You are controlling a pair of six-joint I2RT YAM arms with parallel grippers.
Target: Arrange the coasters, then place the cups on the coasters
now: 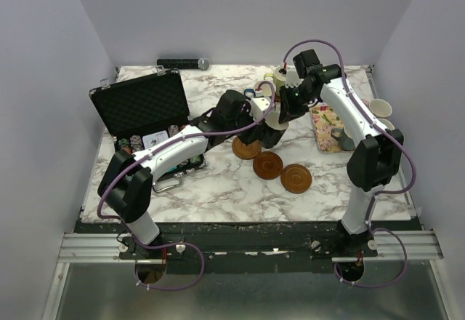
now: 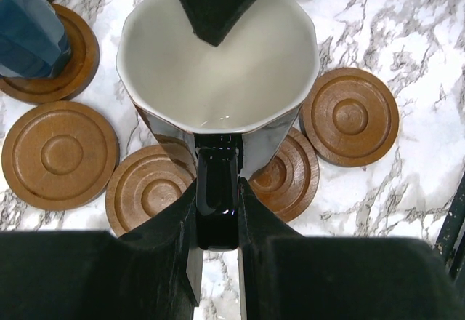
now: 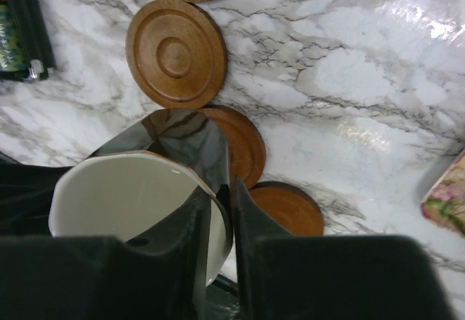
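A black cup (image 2: 218,65) with a cream inside is held over the coasters at mid-table (image 1: 275,120). My left gripper (image 2: 218,185) is shut on its black handle. My right gripper (image 3: 221,187) pinches the cup's rim (image 3: 123,196), one finger inside and one outside. Reddish-brown coasters lie below: two (image 2: 149,189) (image 2: 280,174) partly under the cup, others to the left (image 2: 59,154) and right (image 2: 350,116). A dark blue cup (image 2: 29,29) stands on another coaster (image 2: 73,65). The top view shows three bare coasters (image 1: 246,148) (image 1: 268,164) (image 1: 296,178).
An open black case (image 1: 142,105) with poker chips lies at the left, a black cylinder (image 1: 182,63) behind it. A floral tray (image 1: 327,124) at the right holds a grey cup (image 1: 345,140). More cups stand at the back (image 1: 280,76) and right edge (image 1: 381,108).
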